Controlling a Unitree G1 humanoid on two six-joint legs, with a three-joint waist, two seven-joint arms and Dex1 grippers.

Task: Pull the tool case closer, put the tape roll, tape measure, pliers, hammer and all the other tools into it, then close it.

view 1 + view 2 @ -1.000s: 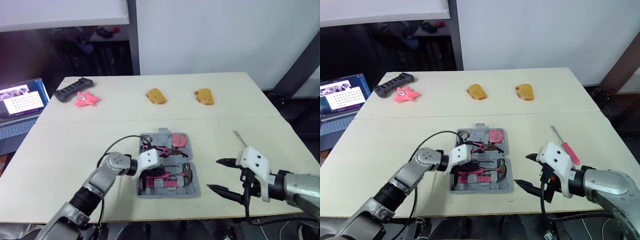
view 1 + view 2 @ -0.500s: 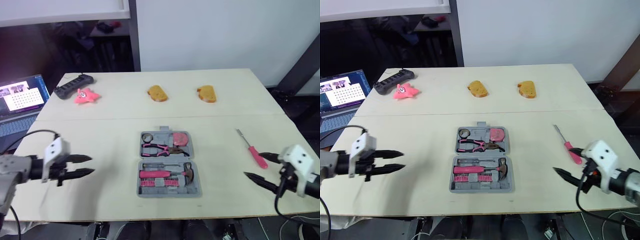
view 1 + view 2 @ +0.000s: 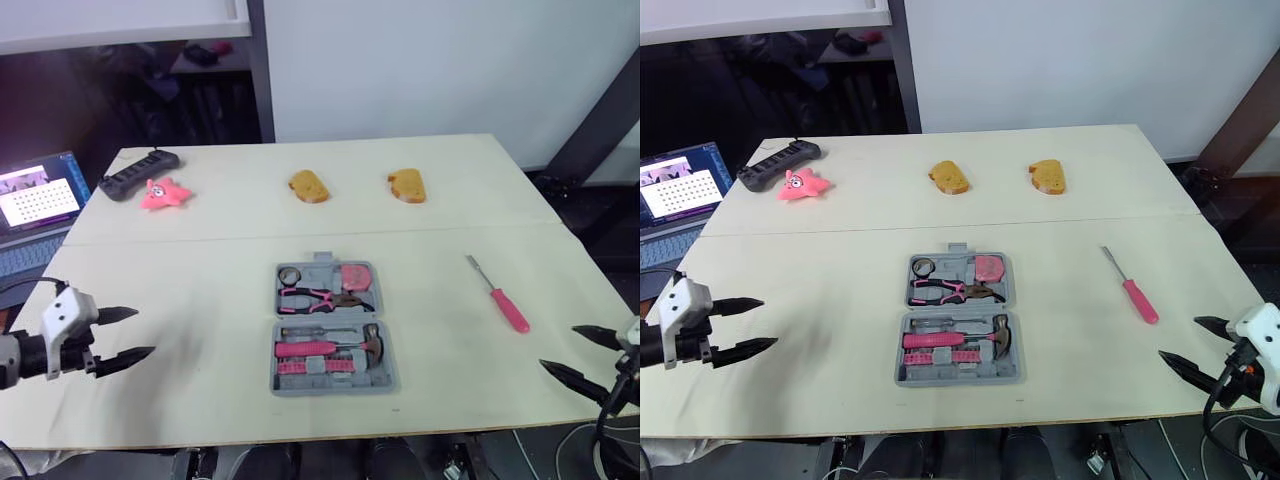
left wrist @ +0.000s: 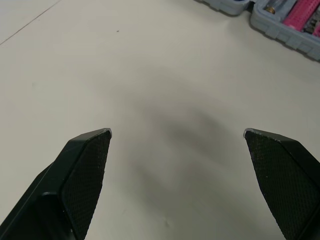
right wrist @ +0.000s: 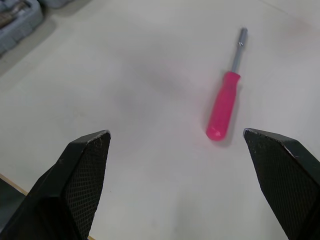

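Your left gripper (image 3: 143,332) hangs spread wide and empty, low over the near left part of the table (image 3: 200,250), fingers aimed toward the middle. Your right gripper (image 3: 558,346) is just as wide and empty at the near right corner, fingers pointing inward. The writing on the laptop (image 3: 35,195) screen is too small to read. The tool case (image 3: 332,327) lies open between the two grippers, well apart from both, holding the tape roll (image 3: 290,274), tape measure (image 3: 357,276), pliers (image 3: 315,296) and hammer (image 3: 372,342). The pink-handled screwdriver (image 3: 498,294) lies on bare table between case and right gripper, nearer the gripper.
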